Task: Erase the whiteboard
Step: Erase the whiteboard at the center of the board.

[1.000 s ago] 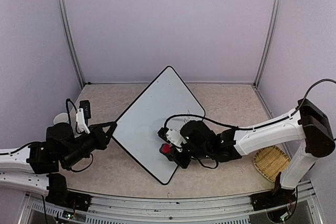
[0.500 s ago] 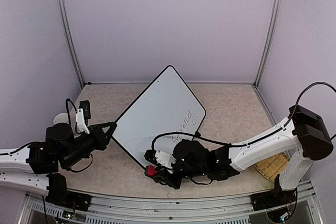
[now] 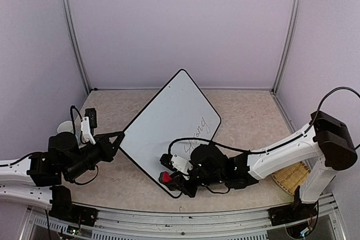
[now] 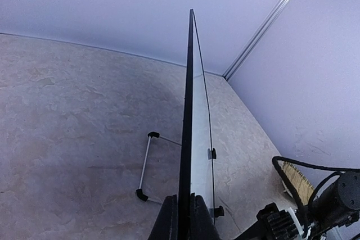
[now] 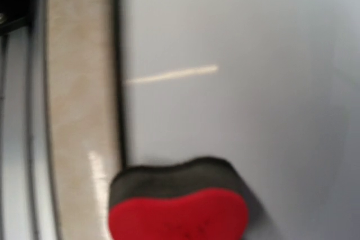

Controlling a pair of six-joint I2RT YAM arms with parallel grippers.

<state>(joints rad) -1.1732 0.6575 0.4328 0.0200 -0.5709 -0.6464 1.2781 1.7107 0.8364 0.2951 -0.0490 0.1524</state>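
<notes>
The whiteboard [image 3: 163, 122] stands tilted like a diamond on the table, with black handwriting [image 3: 198, 132] on its right part. My left gripper [image 3: 119, 139] is shut on the board's left edge. In the left wrist view the board [image 4: 191, 99] is edge-on, with my left gripper [image 4: 184, 220] clamped on its black frame. My right gripper [image 3: 169, 177] is shut on a red eraser [image 3: 165, 178] at the board's lower corner. In the right wrist view the eraser [image 5: 177, 209], red with a dark felt, rests on the white surface [image 5: 236, 54] beside the frame; the fingers are hidden.
A woven basket [image 3: 289, 173] lies at the right, under the right arm, and also shows in the left wrist view [image 4: 295, 179]. A white round object [image 3: 64, 126] sits behind the left arm. The board's wire foot [image 4: 147, 164] rests on the table. Metal rails run along the near edge [image 3: 169, 217].
My right gripper has swept the eraser from the board's middle down to its lower corner, uncovering the handwriting, then came back slightly. The left gripper has kept its hold.
</notes>
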